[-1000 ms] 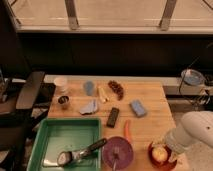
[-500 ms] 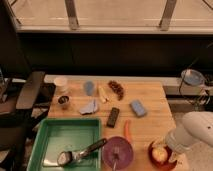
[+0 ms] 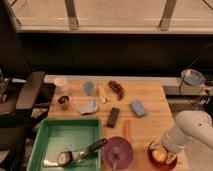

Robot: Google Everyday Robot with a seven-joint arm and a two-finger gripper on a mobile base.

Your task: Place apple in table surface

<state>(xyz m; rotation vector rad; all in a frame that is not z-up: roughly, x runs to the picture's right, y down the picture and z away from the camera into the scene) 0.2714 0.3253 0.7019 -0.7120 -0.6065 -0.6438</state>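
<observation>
The apple (image 3: 158, 156), pale yellow with an orange-red blush, lies in a red bowl (image 3: 150, 156) at the front right corner of the wooden table surface (image 3: 150, 107). My white arm (image 3: 192, 129) comes in from the right and bends down over the bowl. The gripper (image 3: 165, 148) is at the bowl's upper right, right at the apple. The arm hides part of the bowl and the gripper's end.
An orange carrot (image 3: 127, 131) and a purple plate (image 3: 117, 152) lie left of the bowl. A green tray (image 3: 50, 140) with a scoop (image 3: 80, 152) fills the front left. A black bar (image 3: 113, 116), blue sponge (image 3: 138, 108), and blue cloth (image 3: 90, 107) sit mid-table, and cups at the back left.
</observation>
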